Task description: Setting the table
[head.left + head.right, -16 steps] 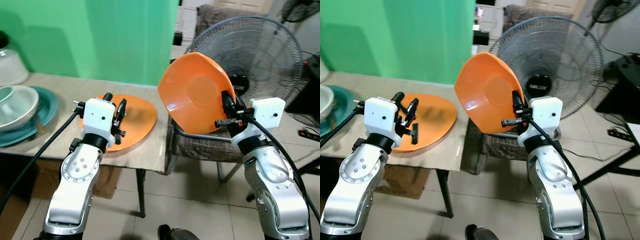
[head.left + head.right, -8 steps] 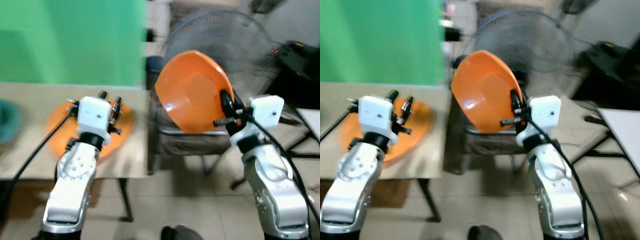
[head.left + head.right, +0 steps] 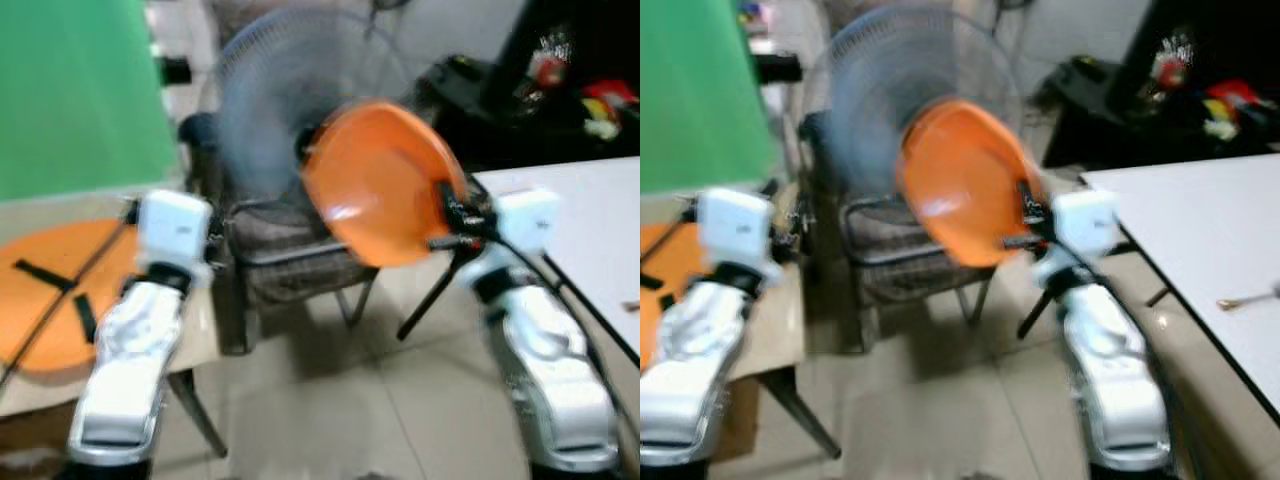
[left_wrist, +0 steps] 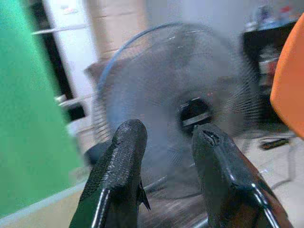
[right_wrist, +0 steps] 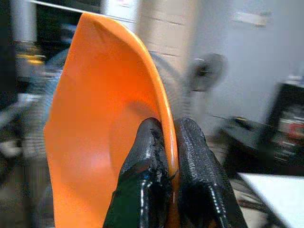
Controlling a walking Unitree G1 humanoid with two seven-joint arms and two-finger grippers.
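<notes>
Right gripper [image 3: 447, 212] pinches the rim of the orange plate [image 3: 380, 180], one black finger on each face, as the right wrist view shows with the fingers [image 5: 147, 156] pressed either side of the edge. Plate is in the air, tilted nearly upright, in front of the standing fan [image 3: 290, 100] and above the chair [image 3: 290, 265]; touching neither. Head views are motion-blurred.

Left gripper [image 4: 164, 142] is empty, fingers apart with a clear gap, pointing toward the fan. Left arm sits over the near edge of the beige table [image 3: 20, 385], where a second orange plate [image 3: 55, 300] lies flat toward the right edge.

White table [image 3: 1200, 240] shows on the robot's right, with a small utensil [image 3: 1245, 297] toward its near edge; type too blurred to tell. Likely the place being set, a judgement only.

Handling: plate looks like rigid plastic, light, smooth and glossy, so probably slippery at a rim pinch. Held by one edge point, it can pivot or slide out when swung. Firm grip at the rim works; should be lowered flat, far edge first, before releasing.
</notes>
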